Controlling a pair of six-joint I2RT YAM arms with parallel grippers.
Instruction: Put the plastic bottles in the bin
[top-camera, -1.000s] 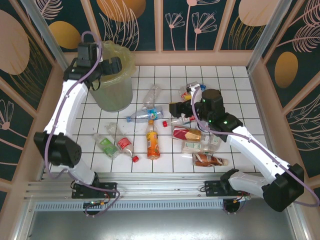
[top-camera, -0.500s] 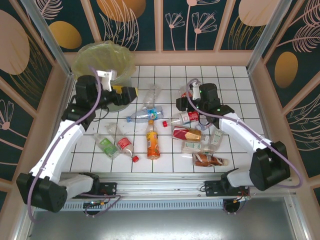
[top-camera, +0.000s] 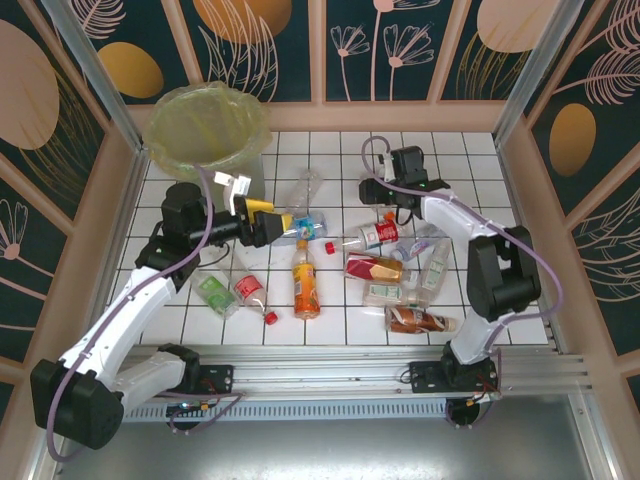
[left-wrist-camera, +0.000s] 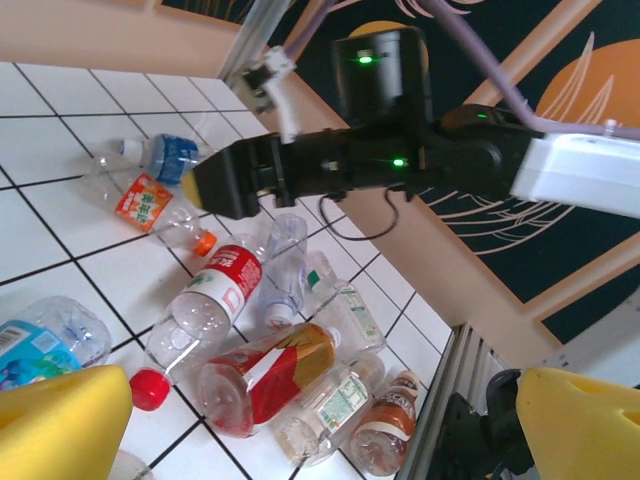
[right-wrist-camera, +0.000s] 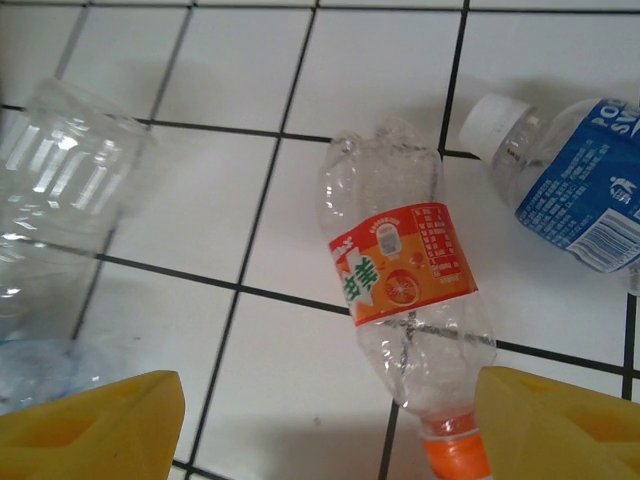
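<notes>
Seen from above, the bottles (top-camera: 305, 285) lie strewn over the middle and right of the white tiled surface (top-camera: 470, 160). The bin (top-camera: 250, 135) stands in the far left corner. The right fingers (top-camera: 381, 192) hang low over the far end of the heap, well apart from the bin. The left fingers (top-camera: 268, 222) sit between the two, just beside a blue bottle (top-camera: 300, 228). That arm is the nearer to the bin.

In the left wrist view, the left fingers are spread wide with nothing in them. Beyond them the right fingers hover just above an orange bottle (left-wrist-camera: 150, 200), with a red bottle (left-wrist-camera: 215, 290) near it.

In the right wrist view, the orange bottle lies flat between the right fingers, crosswise to their closing line. Its cap end is close by one finger, and a wide gap remains to the other. They are released, grasping nothing yet. A clear bottle (right-wrist-camera: 60, 180) and a white-capped bottle (right-wrist-camera: 570, 190) lie apart, with bare tile around. Closing looks likely to nudge the light, crushed bottle sideways over the smooth tile before it is pinched.
</notes>
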